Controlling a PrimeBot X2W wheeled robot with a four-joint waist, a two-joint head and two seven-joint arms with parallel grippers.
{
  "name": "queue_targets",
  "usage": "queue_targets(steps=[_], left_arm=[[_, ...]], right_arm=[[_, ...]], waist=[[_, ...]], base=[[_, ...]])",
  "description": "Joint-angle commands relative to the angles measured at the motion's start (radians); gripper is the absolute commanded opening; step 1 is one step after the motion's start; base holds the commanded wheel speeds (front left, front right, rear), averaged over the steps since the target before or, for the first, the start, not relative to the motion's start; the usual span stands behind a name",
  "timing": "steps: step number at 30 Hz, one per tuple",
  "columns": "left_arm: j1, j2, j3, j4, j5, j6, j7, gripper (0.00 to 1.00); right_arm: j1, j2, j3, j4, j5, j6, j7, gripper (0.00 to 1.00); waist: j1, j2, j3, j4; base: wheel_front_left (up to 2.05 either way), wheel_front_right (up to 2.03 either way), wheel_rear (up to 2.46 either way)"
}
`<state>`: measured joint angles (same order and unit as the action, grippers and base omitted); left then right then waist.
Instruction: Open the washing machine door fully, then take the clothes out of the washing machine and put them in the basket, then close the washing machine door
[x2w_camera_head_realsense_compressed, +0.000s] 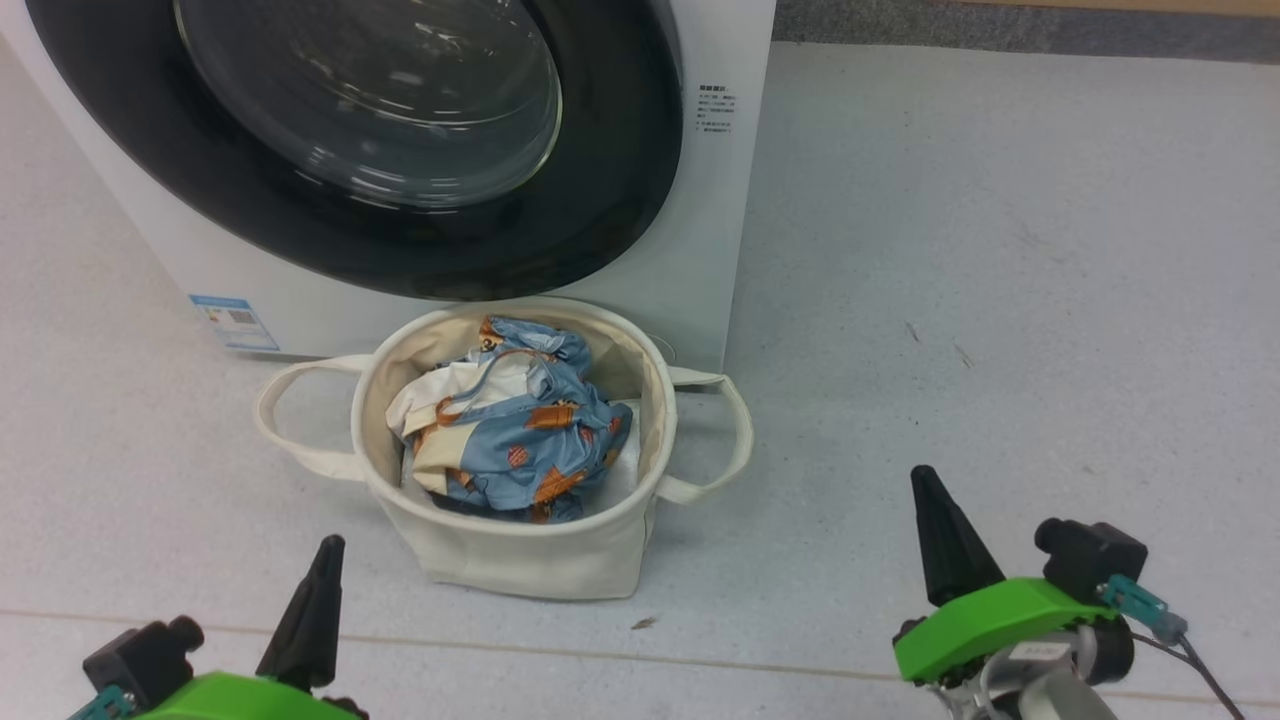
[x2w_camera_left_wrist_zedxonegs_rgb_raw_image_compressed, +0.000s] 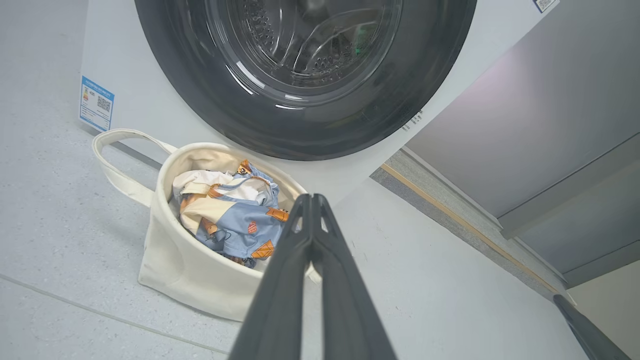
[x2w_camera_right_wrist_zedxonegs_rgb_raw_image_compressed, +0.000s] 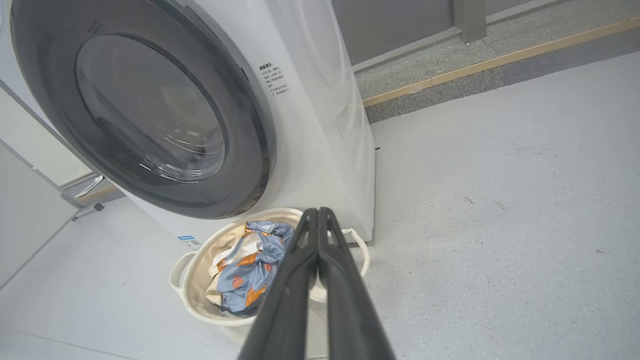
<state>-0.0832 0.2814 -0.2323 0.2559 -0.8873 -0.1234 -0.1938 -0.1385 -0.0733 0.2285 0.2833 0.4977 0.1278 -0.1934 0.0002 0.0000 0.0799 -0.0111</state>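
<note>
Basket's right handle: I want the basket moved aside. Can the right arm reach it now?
Probably yes: open floor lies between the right gripper and that handle. Its jaws are shut and would need opening first.

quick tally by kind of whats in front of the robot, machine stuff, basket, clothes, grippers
washing machine: 1
washing machine door: 1
blue sticker: 1
basket: 1
clothes bundle: 1, separate garments can't be told apart
grippers: 2, left gripper and right gripper, both shut
total: 7
</note>
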Motion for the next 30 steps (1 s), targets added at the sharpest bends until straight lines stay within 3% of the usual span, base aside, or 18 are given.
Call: queue_targets(steps=[1,30], left_arm=[[-0.034,0.007,0.03,-0.025,-0.019,-0.001,0.005,0.0],[-0.03,-0.053,0.11,-0.022,-0.217,-0.003,0.082,0.0]], right_arm=[[-0.031,-0.01,-0.01,-0.032,0.029,0.001,0.009,0.0],[-0.013,-0.016,-0.08,-0.035,0.342,0.001,0.074,0.0]], waist=[[-0.0001,0.0,-0.001,0.0],[-0.0002,0.0,-0.022,0.003]], base=[[0.0,0.0,0.0],[0.0,0.0,0.0]])
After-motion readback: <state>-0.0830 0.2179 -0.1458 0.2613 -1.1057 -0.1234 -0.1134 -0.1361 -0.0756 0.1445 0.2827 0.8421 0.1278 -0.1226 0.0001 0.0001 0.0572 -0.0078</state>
